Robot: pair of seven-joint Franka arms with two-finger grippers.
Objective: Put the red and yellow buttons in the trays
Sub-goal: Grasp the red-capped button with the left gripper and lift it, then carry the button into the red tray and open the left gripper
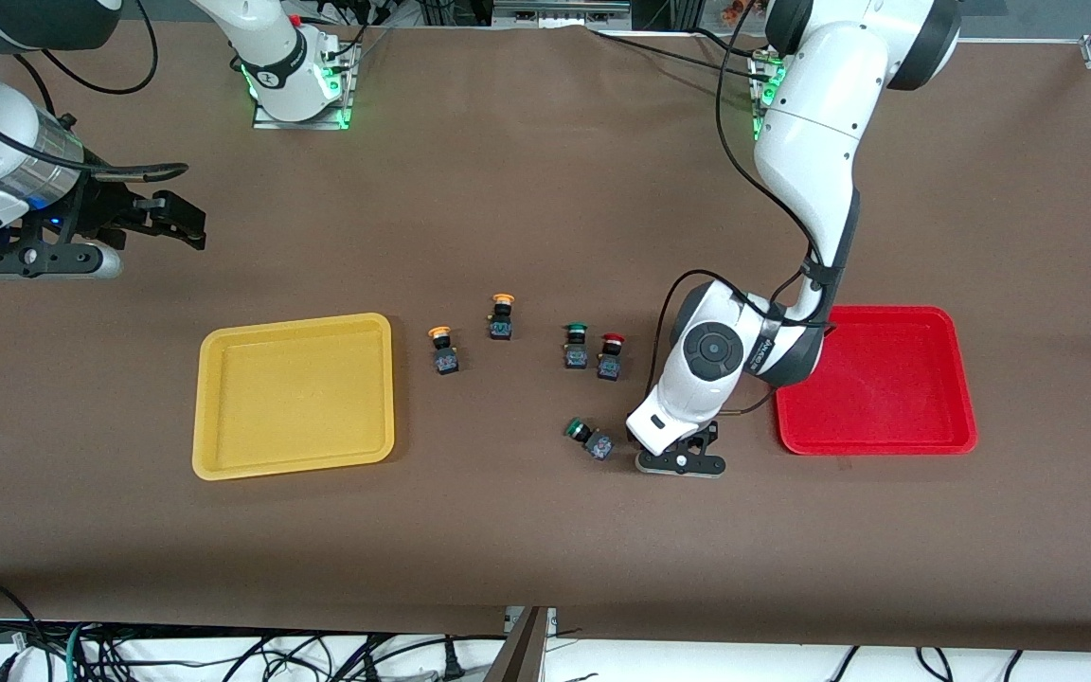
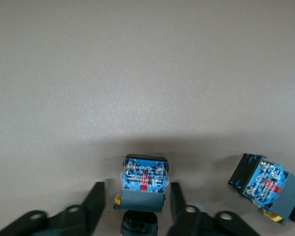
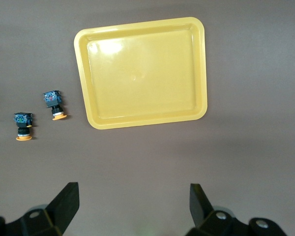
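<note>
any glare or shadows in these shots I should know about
Front view: even lighting, soft sheen on the red tray. Right wrist view: pale glare patches on the yellow tray. Left wrist view: a soft shadow lies on the table around the button between the left pincer fingers.

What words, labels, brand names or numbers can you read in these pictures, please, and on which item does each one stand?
None can be read in full.
Blue label on the button between the left hand's fingers: white print, too blurred to read.
Blue label on the neighbouring button: also blurred.
Dark lettering on the left arm's wrist housing: too small to read.
Yellow tray and red tray: no markings visible.
</note>
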